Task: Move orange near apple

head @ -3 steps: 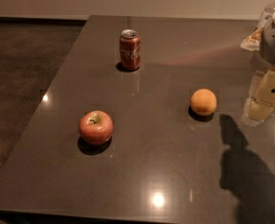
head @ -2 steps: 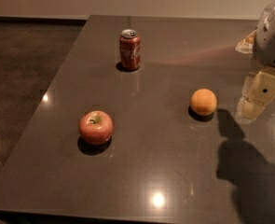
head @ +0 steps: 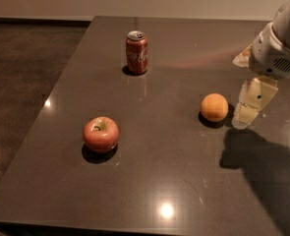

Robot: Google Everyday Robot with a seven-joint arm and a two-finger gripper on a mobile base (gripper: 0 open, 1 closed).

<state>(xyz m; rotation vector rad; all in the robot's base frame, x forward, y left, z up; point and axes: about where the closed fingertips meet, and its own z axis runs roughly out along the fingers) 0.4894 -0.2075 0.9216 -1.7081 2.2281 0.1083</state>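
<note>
The orange (head: pixel 214 106) sits on the dark table (head: pixel 174 171), right of centre. The red apple (head: pixel 101 133), with a yellowish patch around its stem, sits at the left front, well apart from the orange. My gripper (head: pixel 247 113) hangs from the white arm at the right edge, just right of the orange and well above the table top, not touching the fruit. It holds nothing that I can see.
A red soda can (head: pixel 136 52) stands upright at the back of the table, left of centre. The table's left edge drops to a dark floor (head: pixel 21 82). The arm casts a large shadow on the table's front right.
The gripper has moved left and down toward the orange. The orange, apple and can have not moved.
</note>
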